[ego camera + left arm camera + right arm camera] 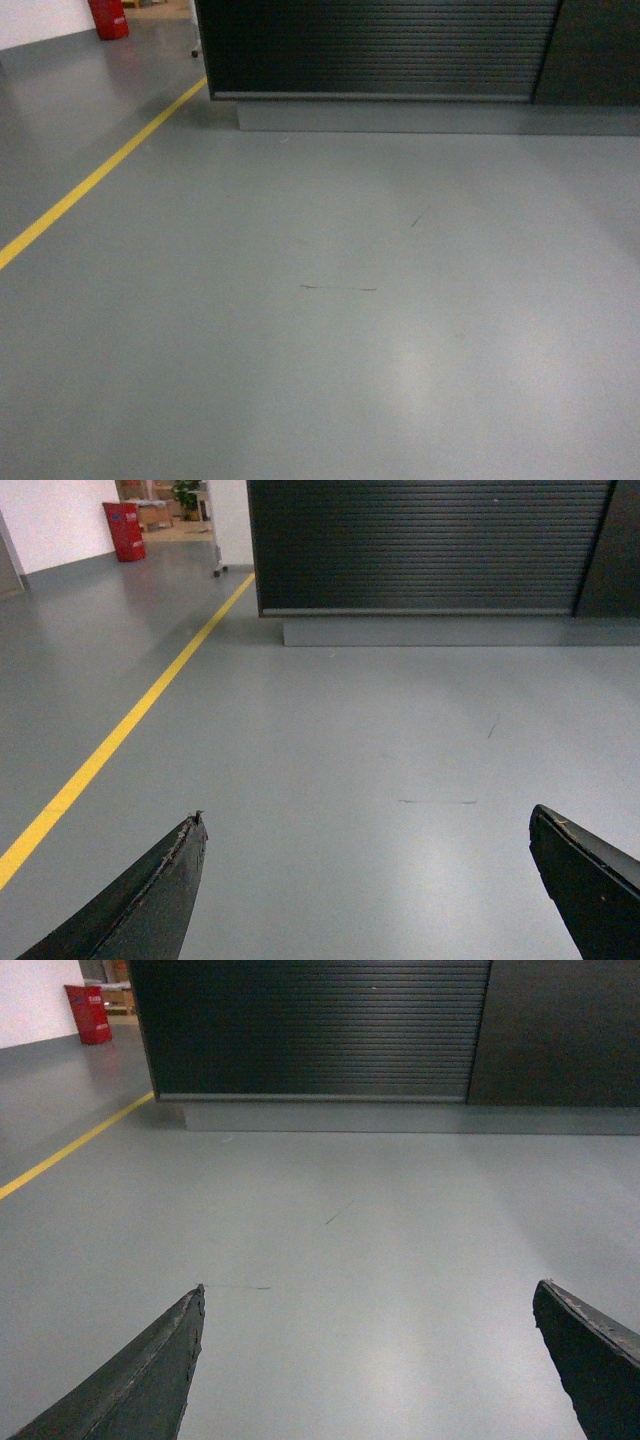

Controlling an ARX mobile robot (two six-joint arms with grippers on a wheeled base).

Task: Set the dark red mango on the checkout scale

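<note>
The checkout (pixel 380 45) stands ahead, a dark counter with a horizontally ribbed front panel; only its lower front shows. It also fills the top of the left wrist view, checkout (pixel 430 545), and of the right wrist view, checkout (pixel 310 1025). The dark red mango and the scale are out of view. My left gripper (pixel 368 820) hangs open over bare grey floor, nothing between its black fingers (pixel 160 890). My right gripper (pixel 370 1295) is open too, with empty space between its fingers (pixel 590 1350). Neither gripper shows in the head view.
A yellow floor line (pixel 95 178) runs diagonally on the left toward the counter's corner. A red container (pixel 108 17) stands far left at the back by a white wall. A grey plinth (pixel 430 117) runs under the counter. A plain dark panel (pixel 592 50) adjoins it on the right.
</note>
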